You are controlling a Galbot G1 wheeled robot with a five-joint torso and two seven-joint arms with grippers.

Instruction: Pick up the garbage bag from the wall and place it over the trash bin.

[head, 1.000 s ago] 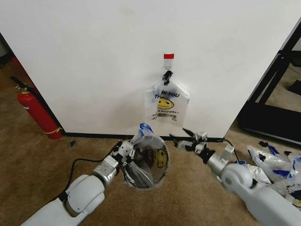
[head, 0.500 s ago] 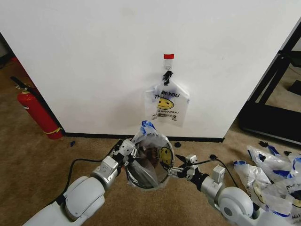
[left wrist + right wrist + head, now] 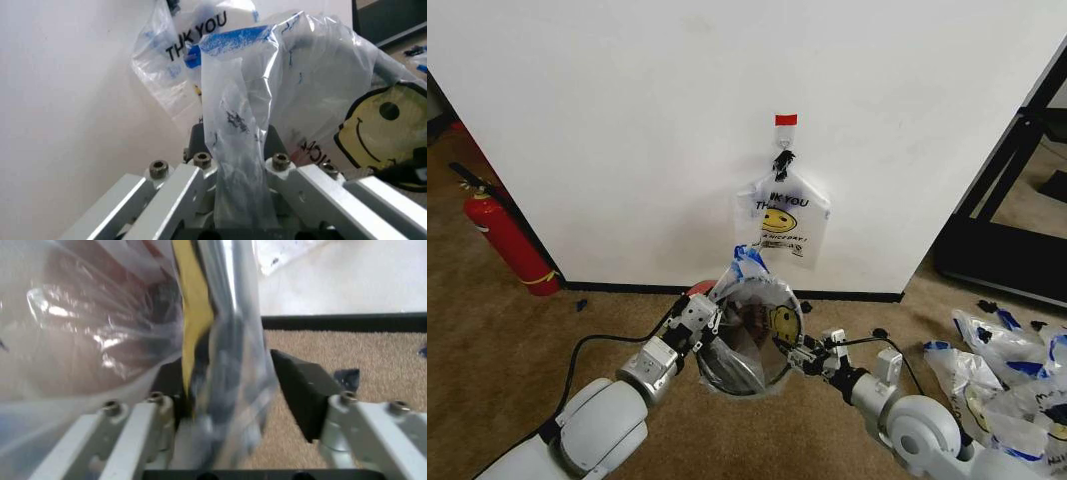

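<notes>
The garbage bag (image 3: 752, 325) is spread over the trash bin (image 3: 727, 372), whose dark wall shows through the plastic on the carpet below the wall. My left gripper (image 3: 704, 322) is at the bag's left rim, shut on its blue-patched handle strip (image 3: 233, 100). My right gripper (image 3: 802, 353) is at the right rim. Its fingers (image 3: 303, 392) stand apart, open, with a fold of the bag (image 3: 220, 355) and its yellow print between them. The bin's reddish inside shows through the plastic (image 3: 113, 275).
A second smiley "THANK YOU" bag (image 3: 780, 215) hangs from a hook on the white wall (image 3: 627, 120). A red fire extinguisher (image 3: 505, 238) stands at the left. Several loose bags (image 3: 997, 360) lie on the carpet at the right, by a black frame (image 3: 1007, 250).
My right gripper has swung in from the right and now straddles the bag's right rim. The left gripper has risen slightly with the bag's handle strip.
</notes>
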